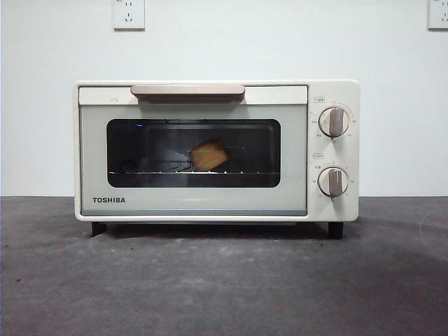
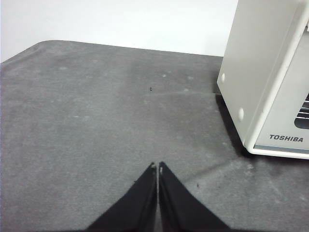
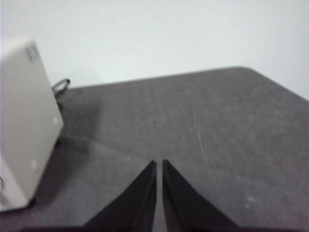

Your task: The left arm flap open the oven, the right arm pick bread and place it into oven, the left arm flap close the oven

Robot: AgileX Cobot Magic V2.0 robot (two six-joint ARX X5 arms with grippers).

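The cream-white TOSHIBA oven [image 1: 210, 150] stands in the middle of the table with its door shut and its tan bar handle [image 1: 187, 90] at the top. The orange-tan bread [image 1: 208, 156] lies on the wire rack inside, seen through the dark glass window. My left gripper [image 2: 157, 166] is shut and empty over the bare table, off the oven's side wall [image 2: 256, 67]. My right gripper [image 3: 159, 163] is shut and empty over the table off the oven's other side [image 3: 24, 121]. Neither arm shows in the front view.
Two round knobs [image 1: 334, 121] sit on the oven's right panel. A grey table [image 1: 224, 280] runs in front of the oven. A white wall with two sockets [image 1: 129, 14] is behind. A black cable [image 3: 60, 86] lies behind the oven.
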